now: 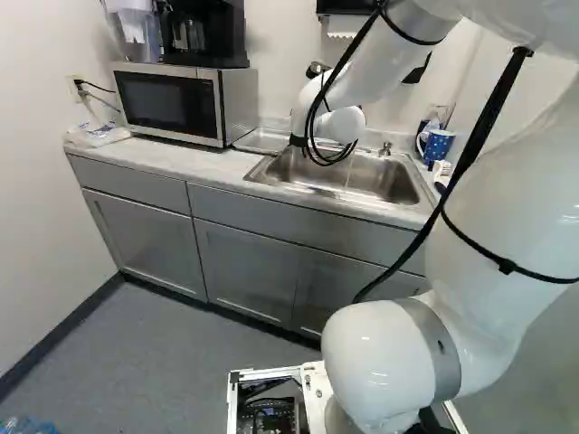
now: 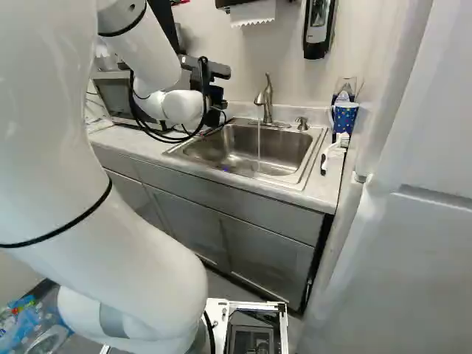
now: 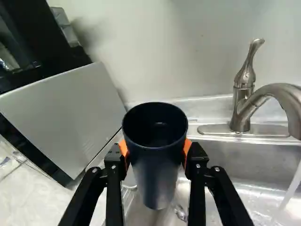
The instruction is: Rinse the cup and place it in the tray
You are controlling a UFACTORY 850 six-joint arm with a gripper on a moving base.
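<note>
Arm and gripper at a kitchen sink with running water. The white arm (image 1: pixel 507 199) reaches across to the counter (image 1: pixel 208 163), its gripper (image 2: pixel 214 99) near the side of the sink (image 2: pixel 295 151) toward the microwave (image 1: pixel 172 99). In the wrist view the gripper (image 3: pixel 156 157) is closed on a dark blue cup (image 3: pixel 157 183), with one orange pad (image 3: pixel 186 149) against each side of its wall. The cup's round, open mouth faces the wrist camera, and a pale glint lies inside. Its lower end appears before the edge of the sink basin; its height over the metal cannot be told. A metal tray (image 1: pixel 261 141) lies on the counter between microwave and sink. The faucet (image 2: pixel 266 99) stands at the back of the sink, releasing a thin stream of water (image 2: pixel 259 144) into the basin, well apart from the cup. A small pump (image 2: pixel 302 123) stands beside the faucet. At the far end of the counter, at the right of the right base view, is a blue mug with a dotted pattern (image 2: pixel 344 116). A coffee maker (image 1: pixel 204 36) and a clear pitcher (image 1: pixel 137 36) stand on the microwave.
</note>
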